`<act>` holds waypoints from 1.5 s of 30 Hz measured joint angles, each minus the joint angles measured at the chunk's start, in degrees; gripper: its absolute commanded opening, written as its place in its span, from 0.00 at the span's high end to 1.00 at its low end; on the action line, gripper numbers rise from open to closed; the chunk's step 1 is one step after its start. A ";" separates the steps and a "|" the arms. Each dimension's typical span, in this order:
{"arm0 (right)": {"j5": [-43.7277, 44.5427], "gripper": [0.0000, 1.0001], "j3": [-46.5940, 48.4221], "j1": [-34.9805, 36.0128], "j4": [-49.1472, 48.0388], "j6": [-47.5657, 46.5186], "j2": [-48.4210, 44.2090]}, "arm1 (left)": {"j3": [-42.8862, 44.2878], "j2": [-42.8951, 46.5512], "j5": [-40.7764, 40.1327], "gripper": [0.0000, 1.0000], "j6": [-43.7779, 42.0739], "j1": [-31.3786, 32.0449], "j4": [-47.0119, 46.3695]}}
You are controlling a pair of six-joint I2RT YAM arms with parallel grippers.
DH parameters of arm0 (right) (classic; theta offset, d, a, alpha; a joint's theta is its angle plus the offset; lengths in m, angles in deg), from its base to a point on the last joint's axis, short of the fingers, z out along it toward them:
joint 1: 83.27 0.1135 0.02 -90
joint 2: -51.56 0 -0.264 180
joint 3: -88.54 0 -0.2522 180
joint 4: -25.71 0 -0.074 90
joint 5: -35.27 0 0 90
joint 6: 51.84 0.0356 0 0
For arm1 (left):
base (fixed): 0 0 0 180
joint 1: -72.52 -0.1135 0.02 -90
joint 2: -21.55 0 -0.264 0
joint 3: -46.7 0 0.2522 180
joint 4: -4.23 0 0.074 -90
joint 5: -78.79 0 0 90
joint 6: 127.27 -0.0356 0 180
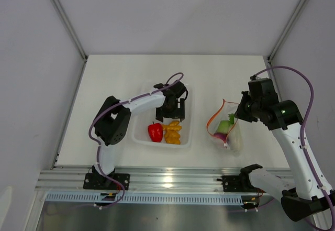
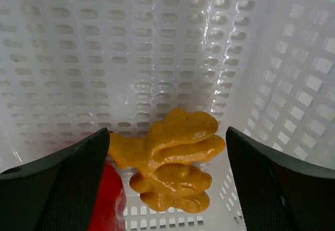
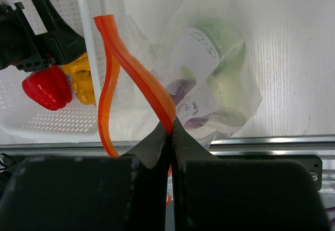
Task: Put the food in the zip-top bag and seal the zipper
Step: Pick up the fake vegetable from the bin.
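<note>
A clear, floppy zip-top bag [image 1: 234,140] is seen in the top view at 3 o'clock of a rigid, perforated white rectangular tray [image 1: 140,136], apart from it. Its long axis is set roughly from 11 o'clock, where the mouth is lifted, to 5 o'clock, where the bottom is rested on the white table [image 1: 115,84]. The mouth is turned toward 9 o'clock, at the tray, and is held agape. The thin orange-red zipper strip [image 3: 133,76] is bowed into a loop, and one side of it is pinched between the tightly closed fingers of the right gripper [image 3: 170,131]. Inside the bag a green cabbage piece [image 3: 227,53], a white radish piece [image 3: 196,53] and a purple onion piece [image 3: 180,89] are bunched together.

At the 6 o'clock end of the tray a glossy red bell pepper [image 1: 155,131] and an orange-yellow lumpy piece [image 1: 172,132] are laid touching, the pepper at 9 o'clock. The lumpy piece's long axis is run from 12 to 6 o'clock. The left gripper [image 1: 172,117] is lowered into the tray just at 12 o'clock of that piece. Its black fingers [image 2: 63,184] are spread wide to either side of the piece, and nothing is grasped.
</note>
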 measured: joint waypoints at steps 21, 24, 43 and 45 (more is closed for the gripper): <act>0.13 1.00 0.00 0.61 -0.22 0.04 0.09 | -6.69 0.20 -5.79 0.76 0.02 2.45 -6.29; 0.20 1.00 0.00 0.72 -0.20 0.04 0.09 | -6.86 0.42 -5.66 0.96 -0.31 2.58 -7.06; 0.17 1.00 0.00 0.87 -0.72 0.26 0.76 | -4.17 7.72 -5.14 0.99 -1.62 2.60 -7.91; 0.17 1.00 0.00 1.01 -0.83 0.28 0.90 | -2.86 9.07 -4.70 0.99 -1.77 2.60 -8.09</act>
